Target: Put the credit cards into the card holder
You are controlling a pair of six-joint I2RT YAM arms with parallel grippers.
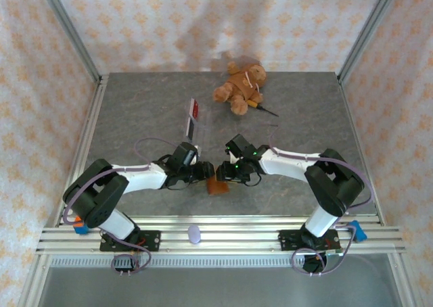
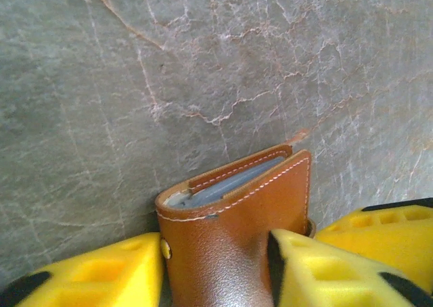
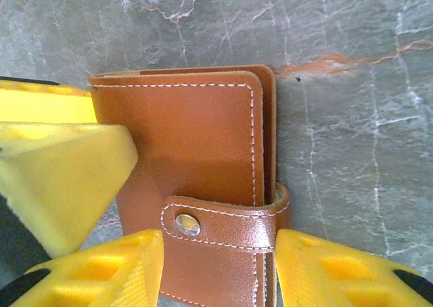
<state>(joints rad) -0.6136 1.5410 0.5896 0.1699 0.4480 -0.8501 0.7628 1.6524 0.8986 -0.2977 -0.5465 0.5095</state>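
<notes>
Two hands pinch one closed brown card holder on the bench, left hand at its sides, right hand across its strap.

I can't read any words or numbers here. The brown card holder pinched in my right gripper shows just stitched leather and a strap with a metal snap on the side I can see. Out past my left gripper lies a red and white card. Any print on it is too small to read.
</notes>
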